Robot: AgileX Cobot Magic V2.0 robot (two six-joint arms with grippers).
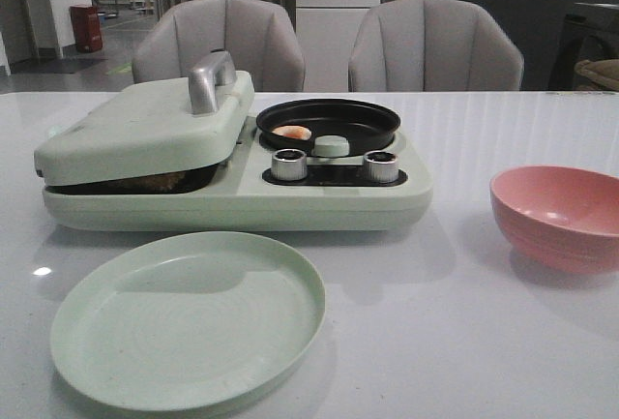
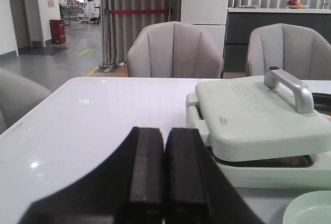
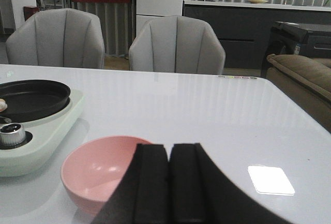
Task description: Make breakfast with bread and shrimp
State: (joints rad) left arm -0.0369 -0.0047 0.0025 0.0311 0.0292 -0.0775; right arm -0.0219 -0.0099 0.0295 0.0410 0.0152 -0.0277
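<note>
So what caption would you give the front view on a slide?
Shrimp in the black pan, bread under the closed lid, empty green plate and pink bowl waiting.

One shrimp (image 1: 292, 132), one plate (image 1: 189, 320), one bowl (image 1: 558, 214), two knobs (image 1: 288, 164), two chairs (image 1: 219, 44)

We see only our own fingers, from the two wrist views. The left gripper (image 2: 164, 182) has two flat black fingers (image 2: 146, 172) with matte, rubbery-looking faces, on dark sloping bodies that widen toward the camera. The right gripper (image 3: 169, 188) looks the same: two black rectangular fingers (image 3: 151, 182) on a dark mount. No cables, screws or markings show.
</note>
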